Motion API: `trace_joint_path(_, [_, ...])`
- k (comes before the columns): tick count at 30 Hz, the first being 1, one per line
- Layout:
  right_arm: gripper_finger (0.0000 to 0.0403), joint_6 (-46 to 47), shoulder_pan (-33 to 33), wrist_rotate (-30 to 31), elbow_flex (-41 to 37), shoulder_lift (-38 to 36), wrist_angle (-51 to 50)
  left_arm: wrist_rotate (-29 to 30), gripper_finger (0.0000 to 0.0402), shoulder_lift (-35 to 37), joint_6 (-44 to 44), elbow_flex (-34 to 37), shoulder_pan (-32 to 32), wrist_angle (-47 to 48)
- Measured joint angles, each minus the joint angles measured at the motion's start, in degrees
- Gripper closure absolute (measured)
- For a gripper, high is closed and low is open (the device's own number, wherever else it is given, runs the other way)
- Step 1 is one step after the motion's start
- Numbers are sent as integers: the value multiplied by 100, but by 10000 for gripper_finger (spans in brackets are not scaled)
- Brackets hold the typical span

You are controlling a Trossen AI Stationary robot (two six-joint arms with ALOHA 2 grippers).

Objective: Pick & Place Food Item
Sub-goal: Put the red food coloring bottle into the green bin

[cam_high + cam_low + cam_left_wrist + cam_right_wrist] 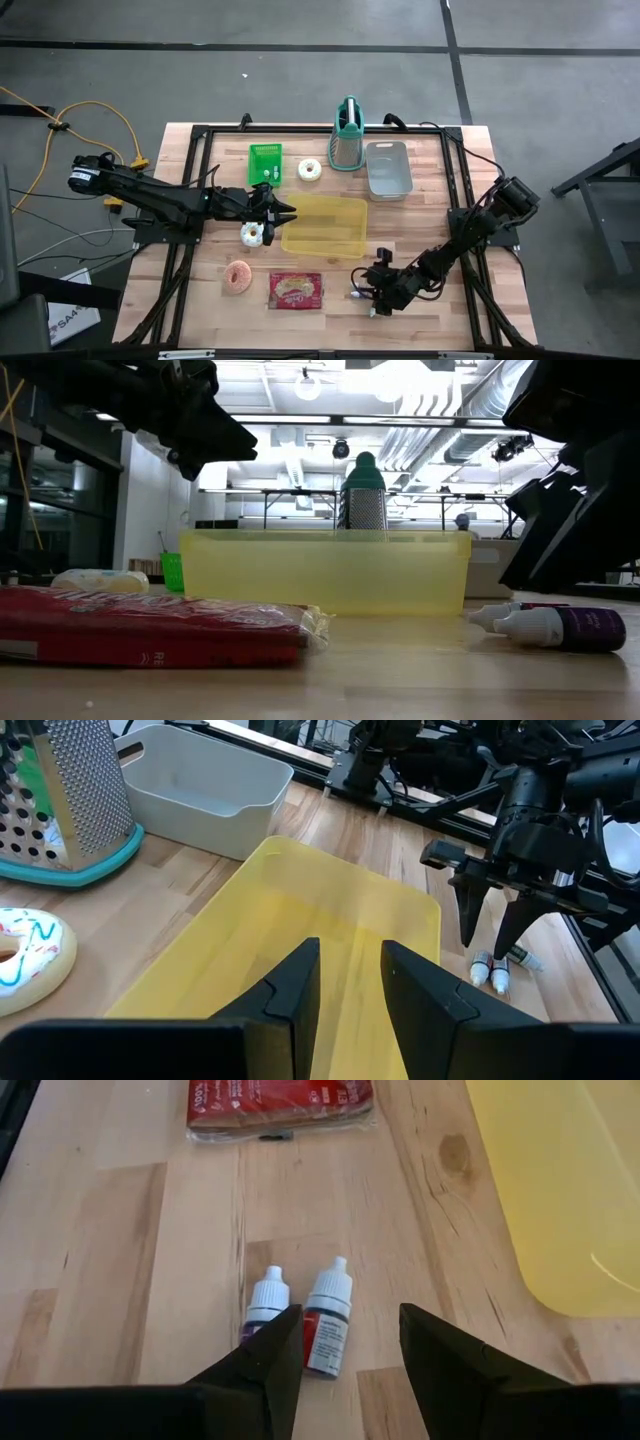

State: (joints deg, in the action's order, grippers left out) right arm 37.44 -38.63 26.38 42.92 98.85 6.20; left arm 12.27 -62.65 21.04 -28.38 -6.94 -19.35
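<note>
My left gripper (290, 213) (350, 948) hangs open by a narrow gap over the left end of the yellow bin (325, 225), with nothing between its fingers. A white iced donut (252, 233) lies on the table just beside it. A pink donut (238, 276) and a red food packet (296, 290) (280, 1100) lie near the front edge. My right gripper (368, 298) (347, 1312) stands open, tilted down, just above three small dropper bottles (325, 1318) lying on the wood; its fingers are clear of them.
At the back stand a green basket (265, 163), another iced donut (310, 170) (25, 955), a metal grater with a teal base (347, 135) and a pale grey bin (388, 168). A black frame rail (455, 200) borders the tabletop.
</note>
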Motion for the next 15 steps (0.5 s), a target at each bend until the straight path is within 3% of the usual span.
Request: trace_joint_path(15, [250, 198, 0, -152, 0, 4, 0, -2, 297, 0, 0, 0, 0, 0])
